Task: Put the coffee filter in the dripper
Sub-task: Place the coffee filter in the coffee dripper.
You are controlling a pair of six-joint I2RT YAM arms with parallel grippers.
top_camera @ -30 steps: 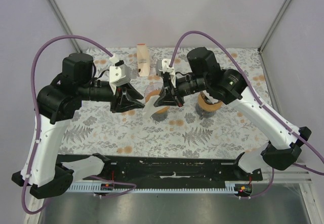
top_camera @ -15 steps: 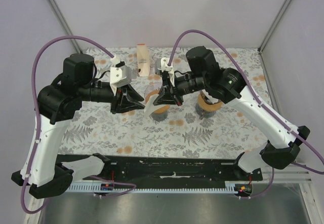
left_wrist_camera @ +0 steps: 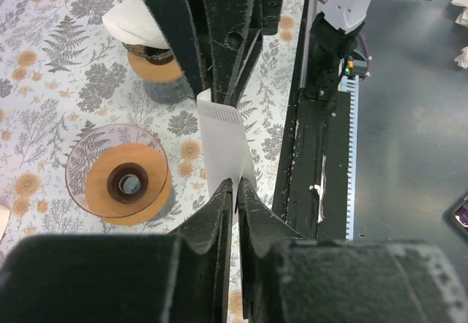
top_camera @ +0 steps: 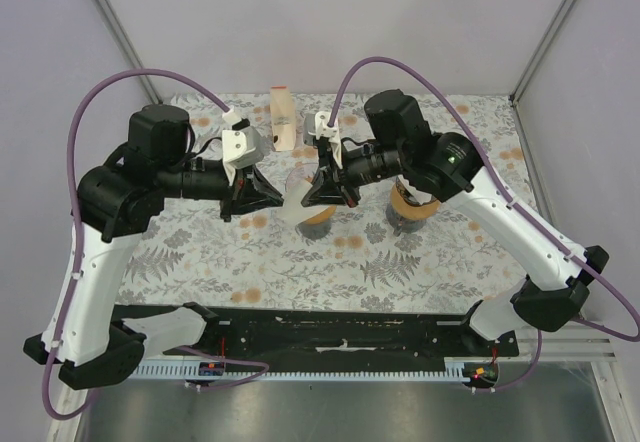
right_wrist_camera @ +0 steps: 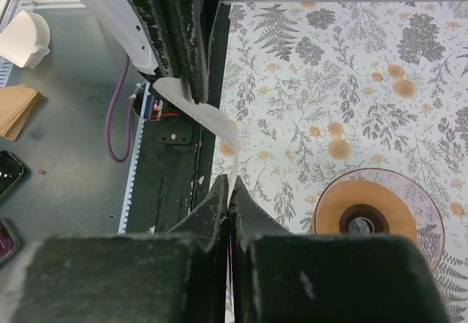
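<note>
Near the dripper (left_wrist_camera: 121, 184): filter (left_wrist_camera: 223, 137), between my grippers
My left gripper (left_wrist_camera: 234, 188): pinching the filter
My right gripper (right_wrist_camera: 228, 188): pinching the filter

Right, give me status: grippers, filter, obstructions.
Left gripper shut on coffee filter. Right gripper shut on it too. Filter aloft beside dripper, not in. Path clear.

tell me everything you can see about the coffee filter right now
The coffee filter is white paper, flattened, with a ribbed, crimped seam along one edge. It is held in the air above the table, spanning the two grippers: the left gripper pinches one end and the right gripper pinches the other, both shut on it. It sits off to the side of the dripper, not in it.
</note>
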